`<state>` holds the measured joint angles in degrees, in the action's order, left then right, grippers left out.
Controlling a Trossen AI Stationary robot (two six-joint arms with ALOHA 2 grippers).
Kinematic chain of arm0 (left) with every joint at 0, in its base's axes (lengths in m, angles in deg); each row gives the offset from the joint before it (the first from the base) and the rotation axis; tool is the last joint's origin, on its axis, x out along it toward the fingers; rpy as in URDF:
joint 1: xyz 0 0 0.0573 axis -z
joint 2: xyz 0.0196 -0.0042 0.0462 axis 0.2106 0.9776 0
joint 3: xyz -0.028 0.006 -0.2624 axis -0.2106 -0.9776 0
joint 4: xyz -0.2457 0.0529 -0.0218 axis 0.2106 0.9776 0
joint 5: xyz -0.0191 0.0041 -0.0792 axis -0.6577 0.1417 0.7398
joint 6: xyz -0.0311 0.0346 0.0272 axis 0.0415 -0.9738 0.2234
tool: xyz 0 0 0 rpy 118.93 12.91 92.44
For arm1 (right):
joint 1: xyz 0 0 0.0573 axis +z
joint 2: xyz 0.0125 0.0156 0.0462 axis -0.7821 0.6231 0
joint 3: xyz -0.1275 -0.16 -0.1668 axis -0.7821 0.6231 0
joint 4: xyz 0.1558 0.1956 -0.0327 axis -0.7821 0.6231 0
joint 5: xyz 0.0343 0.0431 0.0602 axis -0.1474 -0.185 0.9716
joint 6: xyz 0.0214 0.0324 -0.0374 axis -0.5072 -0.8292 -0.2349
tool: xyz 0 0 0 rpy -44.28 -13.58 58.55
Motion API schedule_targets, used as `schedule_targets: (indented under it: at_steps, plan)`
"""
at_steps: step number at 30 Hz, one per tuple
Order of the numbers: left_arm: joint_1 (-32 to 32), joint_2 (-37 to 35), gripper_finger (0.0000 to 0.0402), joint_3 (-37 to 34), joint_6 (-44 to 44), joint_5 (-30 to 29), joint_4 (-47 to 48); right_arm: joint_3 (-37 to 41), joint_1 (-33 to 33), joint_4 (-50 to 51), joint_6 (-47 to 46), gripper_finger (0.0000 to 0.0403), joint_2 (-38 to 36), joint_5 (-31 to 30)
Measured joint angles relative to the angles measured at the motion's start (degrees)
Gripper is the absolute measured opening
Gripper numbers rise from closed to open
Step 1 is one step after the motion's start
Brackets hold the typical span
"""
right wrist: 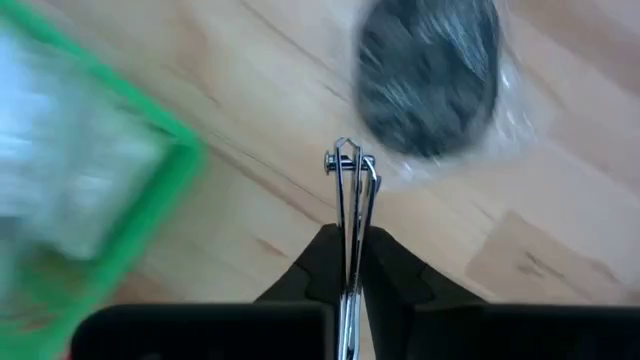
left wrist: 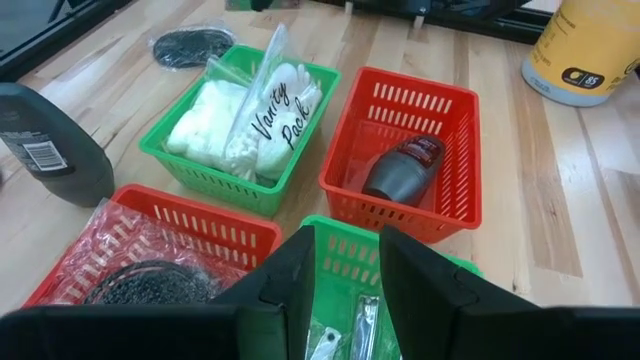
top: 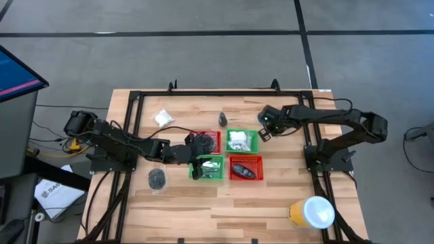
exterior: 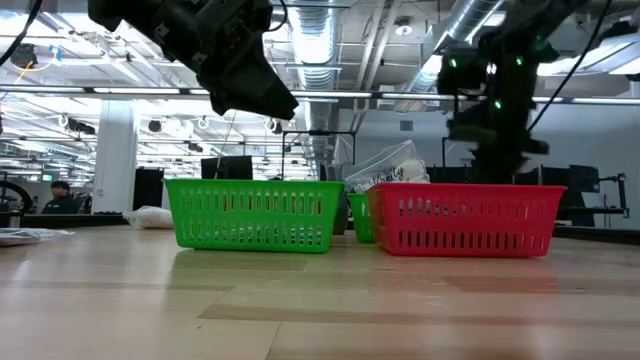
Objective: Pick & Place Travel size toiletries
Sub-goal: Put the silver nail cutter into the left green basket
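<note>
- Baskets sit in the middle of the wooden table (top: 271,196): four small mesh ones, two green and two red, set in a square.
- One green basket (left wrist: 240,120) holds white packets (left wrist: 250,120), one marked "Vanity Pack".
- Next to it, a red basket (left wrist: 400,150) holds a dark little bottle (left wrist: 403,168).
- Another red basket (left wrist: 150,250) holds a black coiled piece in a clear bag (left wrist: 150,282).
- The left gripper (left wrist: 345,275) hangs just over the last green basket (top: 207,168). Its fingers stand a little apart and hold nothing. Thin silver metal pieces (left wrist: 365,320) lie in the basket under it.
- The right gripper (right wrist: 350,262) is up off the table, near the green basket of packets. Its fingers are squeezed together on a thin silver clipper (right wrist: 351,200), which sticks out past the tips.
- More things lie on the bare wood: a white packet (top: 163,117), a black coil in a bag (top: 157,178) and a dark bottle (top: 223,120).
- A yellow tub with a white lid (top: 312,211) stands near the table's edge.
</note>
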<state>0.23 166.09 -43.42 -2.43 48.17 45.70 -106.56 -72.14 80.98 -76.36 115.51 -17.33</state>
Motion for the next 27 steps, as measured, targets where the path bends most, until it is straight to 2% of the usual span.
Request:
schedule_targets:
  at_steps: [14,27]
  plan:
    - [-0.04,0.00,0.0104,0.00,-0.01,-0.02,-3.94,-16.99,11.79,-0.50,5.36,0.0017,-0.11,-0.13]
    - [-0.03,0.00,0.0104,0.00,-0.22,-0.02,-13.22,-20.95,23.30,-12.73,10.21,0.0017,-0.13,-0.14]
